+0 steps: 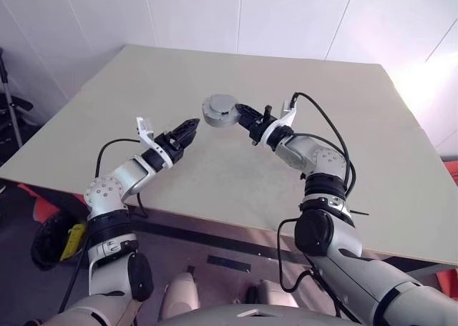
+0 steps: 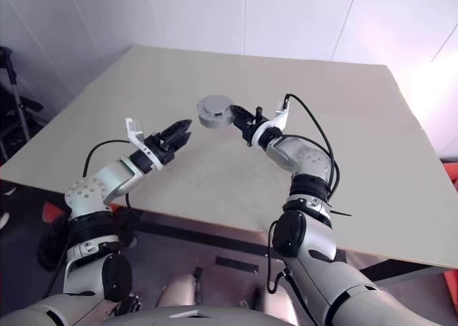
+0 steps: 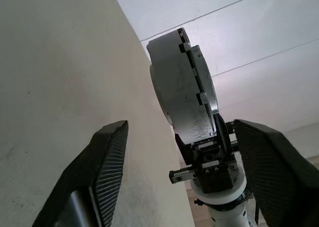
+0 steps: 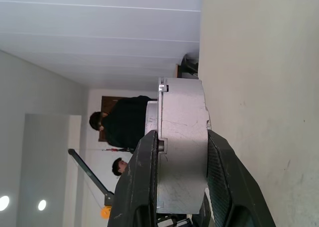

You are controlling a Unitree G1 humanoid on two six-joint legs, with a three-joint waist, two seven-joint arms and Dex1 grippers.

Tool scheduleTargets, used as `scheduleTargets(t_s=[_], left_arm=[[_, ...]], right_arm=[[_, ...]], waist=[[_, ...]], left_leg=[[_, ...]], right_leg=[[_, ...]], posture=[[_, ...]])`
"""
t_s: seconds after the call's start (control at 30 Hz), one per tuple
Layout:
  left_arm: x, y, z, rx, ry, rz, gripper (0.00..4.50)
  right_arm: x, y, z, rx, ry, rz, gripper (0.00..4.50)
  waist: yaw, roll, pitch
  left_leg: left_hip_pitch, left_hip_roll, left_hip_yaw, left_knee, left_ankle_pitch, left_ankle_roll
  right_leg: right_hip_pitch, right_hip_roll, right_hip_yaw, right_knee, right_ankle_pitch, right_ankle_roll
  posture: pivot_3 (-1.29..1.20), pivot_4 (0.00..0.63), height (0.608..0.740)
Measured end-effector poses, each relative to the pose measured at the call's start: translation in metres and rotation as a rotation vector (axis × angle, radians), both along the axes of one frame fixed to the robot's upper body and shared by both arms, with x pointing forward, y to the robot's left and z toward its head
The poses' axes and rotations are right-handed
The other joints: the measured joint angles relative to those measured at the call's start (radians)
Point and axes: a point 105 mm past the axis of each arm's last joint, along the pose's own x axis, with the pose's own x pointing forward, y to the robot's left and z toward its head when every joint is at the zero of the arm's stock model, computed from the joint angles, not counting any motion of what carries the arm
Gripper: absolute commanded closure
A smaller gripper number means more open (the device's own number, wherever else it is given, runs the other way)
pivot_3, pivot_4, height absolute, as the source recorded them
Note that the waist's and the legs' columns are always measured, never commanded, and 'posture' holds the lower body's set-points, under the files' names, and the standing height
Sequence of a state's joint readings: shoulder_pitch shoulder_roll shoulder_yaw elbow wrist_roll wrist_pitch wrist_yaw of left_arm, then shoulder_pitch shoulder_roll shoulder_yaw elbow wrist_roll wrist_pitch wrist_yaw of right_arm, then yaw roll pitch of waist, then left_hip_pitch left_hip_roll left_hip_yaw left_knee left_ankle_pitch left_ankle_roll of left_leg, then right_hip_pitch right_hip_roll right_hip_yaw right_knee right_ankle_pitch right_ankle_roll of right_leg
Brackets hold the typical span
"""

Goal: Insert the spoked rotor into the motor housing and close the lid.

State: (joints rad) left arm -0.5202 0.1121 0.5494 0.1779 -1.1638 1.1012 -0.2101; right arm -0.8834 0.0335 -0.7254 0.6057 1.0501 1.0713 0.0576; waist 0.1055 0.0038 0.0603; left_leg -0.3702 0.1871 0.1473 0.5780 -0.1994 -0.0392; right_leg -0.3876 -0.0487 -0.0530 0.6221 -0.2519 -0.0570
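Slippage is the risk: the right pincer [image 1: 242, 114] alone pinches the closed motor housing [image 1: 220, 110] by its flat faces above the worktop [image 1: 215, 169], the left pincer [image 1: 187, 131] spread at its eight o'clock, so any jolt could drop it.

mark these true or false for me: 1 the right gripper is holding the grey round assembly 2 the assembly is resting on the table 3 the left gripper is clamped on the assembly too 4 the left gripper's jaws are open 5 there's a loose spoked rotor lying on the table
1. True. The right gripper is shut on the grey round assembly, one finger on each flat face.
2. False. It is held up in the air above the table.
3. False. The left gripper is apart from the assembly, holding nothing.
4. True. Its jaws stand wide apart.
5. False. No loose rotor lies on the table.
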Motion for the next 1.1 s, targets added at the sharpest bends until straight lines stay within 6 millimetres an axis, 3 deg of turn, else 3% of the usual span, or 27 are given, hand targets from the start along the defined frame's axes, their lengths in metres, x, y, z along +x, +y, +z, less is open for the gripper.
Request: scheduleTargets(t_s=[0.17,0.43,0.83,1.0,1.1], left_arm=[[-0.005,-0.005,-0.002,-0.101,0.045,-0.069,0.30],[-0.004,-0.013,0.016,-0.250,0.016,-0.152,0.30],[-0.012,-0.013,0.007,-0.241,0.058,-0.217,0.30],[-0.023,-0.032,0.010,-0.177,0.032,-0.314,0.30],[-0.026,-0.033,0.006,-0.161,0.042,-0.323,0.30]], right_arm=[[-0.008,0.006,0.008,0.043,-0.021,0.070,3.36],[-0.022,0.008,0.032,0.088,-0.112,0.139,3.36],[-0.027,0.008,0.022,0.065,-0.084,0.153,3.36],[-0.032,0.022,0.000,-0.007,-0.019,0.206,3.36],[-0.033,0.026,-0.006,-0.023,-0.002,0.226,3.36]], waist=[[0.001,0.000,0.000],[0.017,0.000,0.000],[0.024,0.000,0.000],[0.024,0.000,0.000],[0.025,0.000,0.000]], left_leg=[[0.000,0.000,0.000,0.000,0.000,0.000],[0.001,0.000,0.000,0.000,0.000,0.000],[0.001,0.000,-0.001,0.001,0.000,0.000],[0.001,0.000,-0.001,0.001,0.000,-0.001],[0.001,0.000,-0.001,0.002,0.000,-0.001]], right_leg=[[0.000,0.000,0.000,0.000,0.000,0.000],[0.001,0.000,0.000,0.000,0.000,0.001],[0.001,0.000,0.000,0.001,0.001,0.002],[0.001,0.000,0.000,0.001,0.001,0.002],[0.001,0.000,0.000,0.001,0.001,0.002]], posture=[[0.00,0.000,0.740],[0.00,0.000,0.740],[0.00,0.000,0.740],[0.00,0.000,0.740],[0.00,0.000,0.740]])
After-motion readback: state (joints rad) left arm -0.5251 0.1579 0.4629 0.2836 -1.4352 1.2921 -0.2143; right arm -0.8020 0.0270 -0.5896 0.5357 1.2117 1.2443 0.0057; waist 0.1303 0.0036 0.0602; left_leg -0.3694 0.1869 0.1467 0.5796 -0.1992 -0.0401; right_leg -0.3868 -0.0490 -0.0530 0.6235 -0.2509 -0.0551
